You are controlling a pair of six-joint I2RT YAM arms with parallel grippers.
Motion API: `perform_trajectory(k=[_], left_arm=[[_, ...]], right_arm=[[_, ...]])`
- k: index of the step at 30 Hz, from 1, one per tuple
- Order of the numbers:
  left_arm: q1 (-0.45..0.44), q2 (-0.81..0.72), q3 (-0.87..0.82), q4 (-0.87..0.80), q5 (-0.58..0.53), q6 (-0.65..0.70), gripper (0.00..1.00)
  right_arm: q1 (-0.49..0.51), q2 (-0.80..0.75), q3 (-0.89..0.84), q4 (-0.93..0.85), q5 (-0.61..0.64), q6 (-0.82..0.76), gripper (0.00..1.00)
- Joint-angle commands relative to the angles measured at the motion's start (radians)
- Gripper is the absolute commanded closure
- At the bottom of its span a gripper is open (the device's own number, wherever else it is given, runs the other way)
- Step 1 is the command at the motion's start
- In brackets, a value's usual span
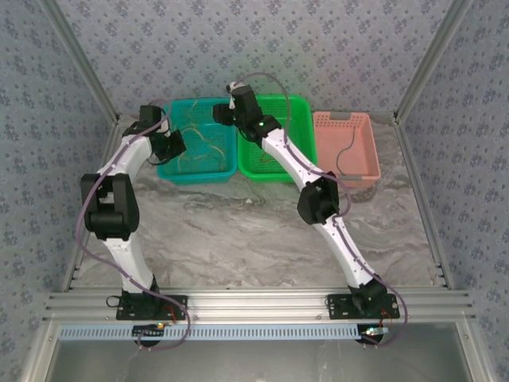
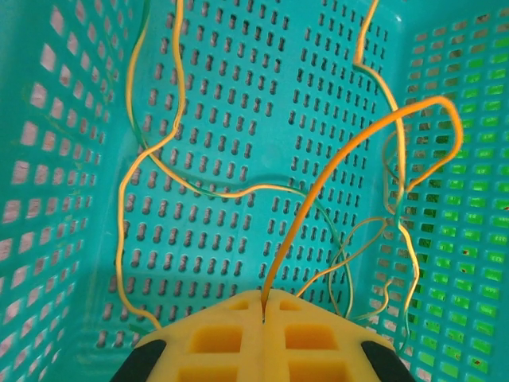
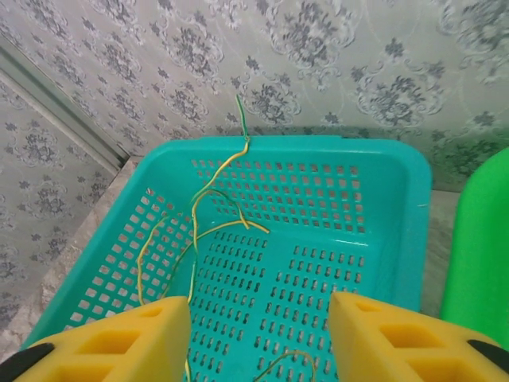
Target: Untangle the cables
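The cables point(image 1: 199, 143), thin yellow and green wires, lie tangled in the teal basket point(image 1: 199, 177). My left gripper point(image 2: 263, 306) is down inside that basket and shut on one orange-yellow cable point(image 2: 334, 159), which arches up and to the right from the pads. Other yellow and green strands point(image 2: 159, 151) loop over the basket floor. In the top view the left gripper point(image 1: 171, 147) is at the basket's left side. My right gripper point(image 3: 258, 310) hovers open above the basket's far end; a yellow-green cable point(image 3: 208, 208) runs close past its left finger point(image 3: 151, 334), nothing between the pads. From above, the right gripper point(image 1: 229, 111) is at the basket's far right corner.
A green basket point(image 1: 274, 171) stands right beside the teal one, and a pink basket point(image 1: 354, 171) with a black cable point(image 1: 343, 155) in it is further right. Papered walls and metal posts close in the back and sides. Bare marble table lies in front.
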Motion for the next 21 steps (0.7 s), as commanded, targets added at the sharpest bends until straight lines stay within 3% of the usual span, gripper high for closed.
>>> perform_trajectory(k=[1, 4, 12, 14, 16, 18, 21], left_arm=[[-0.006, 0.038, 0.067, -0.015, 0.043, -0.022, 1.0], [-0.01, 0.071, 0.108, -0.025, 0.062, -0.024, 0.94], [-0.023, 0.156, 0.268, -0.091, 0.08, -0.008, 0.94], [-0.024, 0.177, 0.308, -0.126, 0.076, 0.005, 0.8], [-0.026, 0.175, 0.317, -0.143, 0.052, 0.012, 0.57], [-0.029, 0.14, 0.287, -0.142, 0.017, 0.013, 0.4], [-0.032, 0.057, 0.221, -0.131, -0.044, 0.012, 0.28]], right_arm=[[0.003, -0.167, 0.008, -0.064, 0.012, -0.031, 0.52], [0.022, -0.285, -0.117, -0.052, 0.047, -0.074, 0.54], [0.054, -0.641, -0.565, 0.071, 0.138, -0.104, 0.54], [0.054, -0.721, -0.673, 0.088, 0.159, -0.098, 0.54], [0.053, -0.819, -0.791, 0.106, 0.19, -0.091, 0.54], [0.051, -0.908, -0.909, 0.125, 0.217, -0.08, 0.53], [0.046, -1.038, -1.067, 0.138, 0.261, -0.06, 0.52]])
